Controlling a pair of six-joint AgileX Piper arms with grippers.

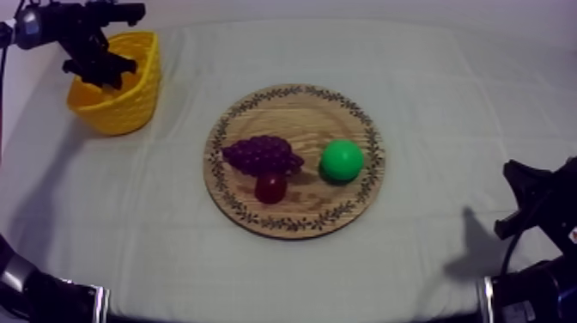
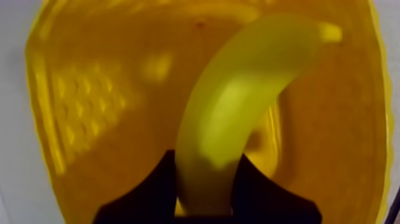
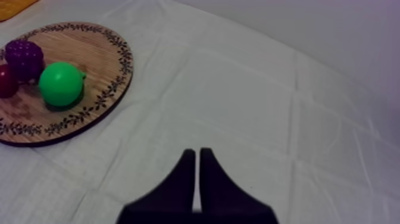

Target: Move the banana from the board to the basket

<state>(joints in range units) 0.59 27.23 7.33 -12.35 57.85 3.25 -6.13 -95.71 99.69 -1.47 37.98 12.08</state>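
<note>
Banana (image 2: 238,101) in left hand (image 2: 208,159), above yellow basket (image 2: 89,107)

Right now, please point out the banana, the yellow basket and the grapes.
banana (image 2: 238,104), left wrist view, its middle.
yellow basket (image 1: 122,112), top view, front wall.
grapes (image 1: 262,155), top view, bunch's centre.

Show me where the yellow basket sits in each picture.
Top view: yellow basket at the table's far left, under the left gripper.
Left wrist view: basket wall all round the banana that gripper holds.
Right wrist view: yellow sliver past the wooden board's far rim.
Shared landmark: the board, top and right wrist views.
</note>
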